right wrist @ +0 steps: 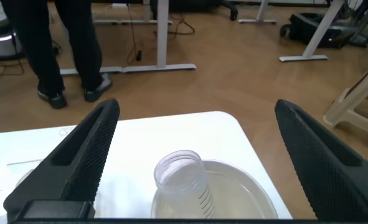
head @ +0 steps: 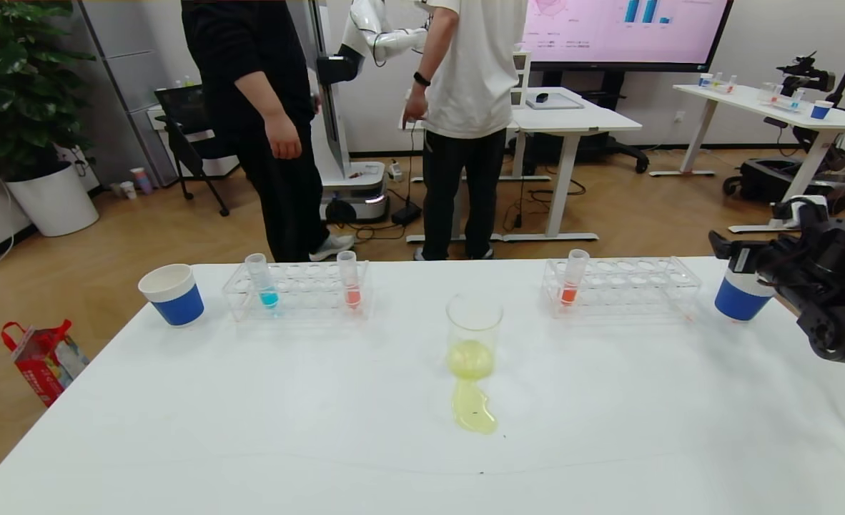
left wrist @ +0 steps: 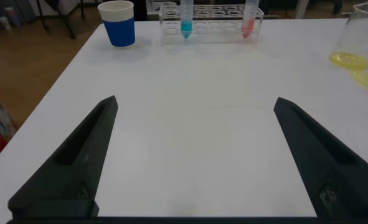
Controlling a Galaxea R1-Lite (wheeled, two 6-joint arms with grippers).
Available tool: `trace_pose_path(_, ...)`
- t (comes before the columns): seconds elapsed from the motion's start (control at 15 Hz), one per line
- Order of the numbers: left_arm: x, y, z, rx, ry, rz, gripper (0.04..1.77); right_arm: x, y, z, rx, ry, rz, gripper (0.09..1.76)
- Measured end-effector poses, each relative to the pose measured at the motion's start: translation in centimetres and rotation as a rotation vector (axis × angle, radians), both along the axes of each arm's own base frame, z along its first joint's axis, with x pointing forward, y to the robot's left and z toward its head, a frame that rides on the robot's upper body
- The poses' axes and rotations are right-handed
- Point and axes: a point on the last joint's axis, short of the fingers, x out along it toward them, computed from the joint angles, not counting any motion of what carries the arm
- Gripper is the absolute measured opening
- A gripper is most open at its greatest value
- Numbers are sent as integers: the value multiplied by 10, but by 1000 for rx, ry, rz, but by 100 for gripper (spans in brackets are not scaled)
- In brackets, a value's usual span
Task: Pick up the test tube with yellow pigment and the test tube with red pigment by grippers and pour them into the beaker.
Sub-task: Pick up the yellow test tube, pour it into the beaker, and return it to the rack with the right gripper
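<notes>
The beaker (head: 473, 336) stood mid-desk holding yellow liquid, and a yellow spill (head: 474, 415) lay on the desk (head: 322, 429) touching its near side. The right gripper (right wrist: 193, 146) hung over the blue cup (head: 740, 297) at the desk's right far corner, well right of the beaker, jaws wide apart and gripping nothing; an emptied clear tube (right wrist: 182, 180) stood in that cup directly below the gripper, which appeared to be the spent yellow tube. The left gripper (left wrist: 196, 155) hovered low over bare desk to the beaker's left, jaws likewise spread and empty. The red tube (head: 352, 280) stood upright in the rack (head: 297, 292) left of and beyond the beaker, beside a blue tube (head: 262, 281); a second reddish tube (head: 572, 277) stood in the rack (head: 623, 286) to the beaker's right. In my judgement the yellow pour was complete and the red pick was due. Recommended: approach the red tube from above, close on its upper part clear of the rack, lift straight, then tip slowly with the mouth well inside the beaker rim to avoid a further spill.
</notes>
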Motion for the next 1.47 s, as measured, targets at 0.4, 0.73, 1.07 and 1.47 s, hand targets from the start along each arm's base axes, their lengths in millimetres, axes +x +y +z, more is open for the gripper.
trace_pose_path(0.4, 0, 0, 0, 0, 0, 0, 175, -5, 61, 41, 21, -53, 127, 174)
trace_pose_path(0.73, 0, 0, 0, 0, 0, 0, 175, -40, 130, 72, 24, -73, 286, 174)
trace_pose_path(1.07, 0, 0, 0, 0, 0, 0, 175, -101, 147, 114, 14, -162, 340, 174)
trace_pose_path(1.47, 0, 0, 0, 0, 0, 0, 175, -220, 142, 162, -15, -361, 343, 174)
